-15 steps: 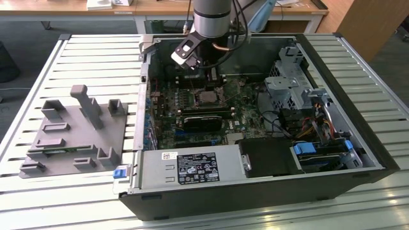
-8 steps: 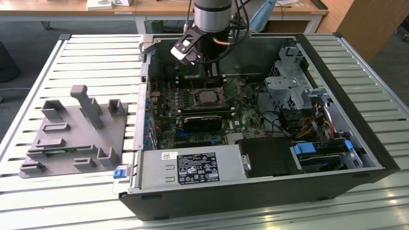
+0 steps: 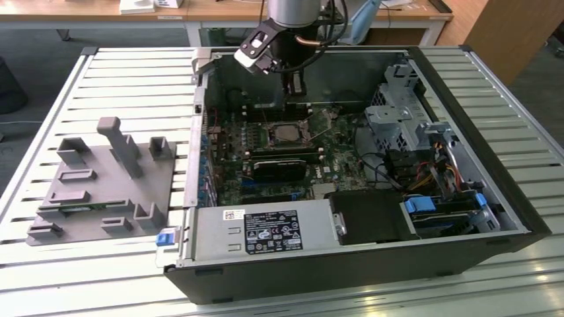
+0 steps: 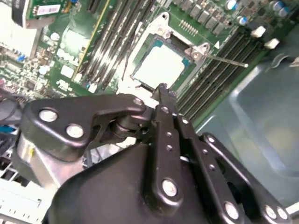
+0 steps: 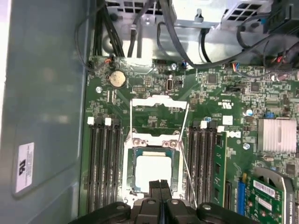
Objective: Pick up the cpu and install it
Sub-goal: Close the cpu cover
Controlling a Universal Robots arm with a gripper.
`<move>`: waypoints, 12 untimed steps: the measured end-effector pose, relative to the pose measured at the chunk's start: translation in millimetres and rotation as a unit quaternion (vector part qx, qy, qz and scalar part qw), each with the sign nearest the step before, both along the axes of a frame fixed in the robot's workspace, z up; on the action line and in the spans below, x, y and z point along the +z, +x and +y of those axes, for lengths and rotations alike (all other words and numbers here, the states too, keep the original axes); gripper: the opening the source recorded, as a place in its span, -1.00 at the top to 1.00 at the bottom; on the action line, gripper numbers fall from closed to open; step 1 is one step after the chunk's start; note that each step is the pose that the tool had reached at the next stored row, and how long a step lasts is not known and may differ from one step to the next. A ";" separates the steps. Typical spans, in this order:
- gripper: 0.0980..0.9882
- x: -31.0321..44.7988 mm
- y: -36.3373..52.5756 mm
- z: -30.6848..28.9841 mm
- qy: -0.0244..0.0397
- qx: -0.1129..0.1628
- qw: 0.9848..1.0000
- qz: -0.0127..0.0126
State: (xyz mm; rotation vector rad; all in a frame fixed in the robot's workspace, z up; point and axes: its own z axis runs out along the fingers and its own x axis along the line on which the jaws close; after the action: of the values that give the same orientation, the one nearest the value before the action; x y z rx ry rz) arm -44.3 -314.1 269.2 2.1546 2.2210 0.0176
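Observation:
The cpu [image 3: 284,134] is a small square chip with a pale silver top. It lies flat in the motherboard socket [image 5: 131,173] inside the open computer case [image 3: 493,198]. Both wrist views show the cpu [image 4: 160,65] [image 5: 152,171] seated within the socket frame, the hinged load plate [image 5: 159,103] folded back and the thin wire lever [image 4: 224,59] standing free. My gripper [image 3: 294,98] hangs above the board at the far side of the socket. Its black fingers [image 5: 160,186] are shut together with nothing between them, just off the cpu's edge and apart from it.
A grey moulded fixture [image 3: 97,178] with upright pegs sits on the slatted table at the exterior view's left, a green stick [image 3: 79,210] lying in it. Inside the case are a power supply [image 3: 264,231], a drive cage [image 3: 397,112], cables [image 3: 432,175] and memory slots [image 5: 100,163].

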 end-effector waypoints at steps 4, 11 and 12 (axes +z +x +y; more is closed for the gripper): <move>0.98 0.0 0.9 -8.5 0.000 -0.001 1.000 0.000; 0.98 -1.1 30.8 -8.2 0.000 -0.001 1.000 0.001; 0.98 -1.4 32.3 -8.1 0.000 -0.001 1.000 0.001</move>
State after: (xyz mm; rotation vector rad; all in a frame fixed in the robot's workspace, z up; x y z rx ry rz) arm -12.0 -322.2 267.9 2.1583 2.2193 0.0156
